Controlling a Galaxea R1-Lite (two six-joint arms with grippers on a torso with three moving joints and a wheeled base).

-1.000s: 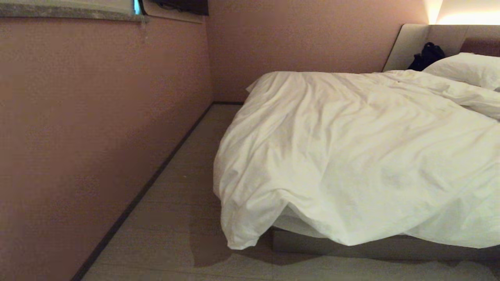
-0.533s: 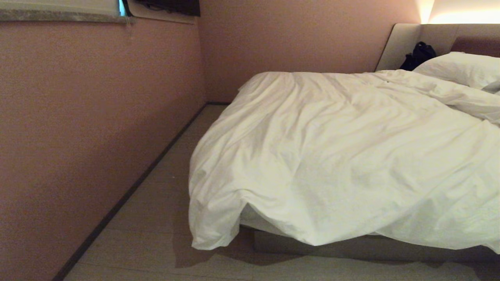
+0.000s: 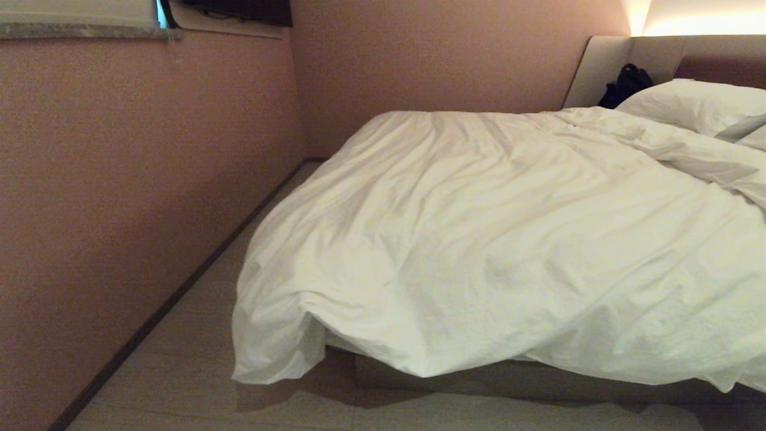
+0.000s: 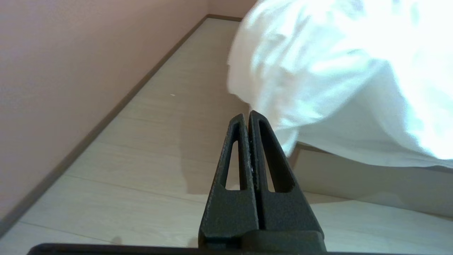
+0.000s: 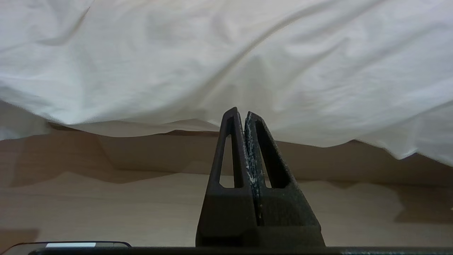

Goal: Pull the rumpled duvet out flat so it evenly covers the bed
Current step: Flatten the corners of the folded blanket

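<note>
The white duvet lies wrinkled across the bed, whose grey-beige base shows under the foot edge. Its near left corner droops over the bed's corner almost to the floor. Neither arm shows in the head view. My left gripper is shut and empty, low over the floor, pointing at the drooping duvet corner from a short way off. My right gripper is shut and empty too, facing the duvet's hanging foot edge above the bed base.
A pink wall with a dark skirting runs along the left, leaving a strip of pale floor beside the bed. Pillows and a black bag lie by the headboard.
The whole head view has shifted: the bed now sits further left and nearer in the picture, so the camera has moved. The duvet itself lies as before, and the grippers stay shut.
</note>
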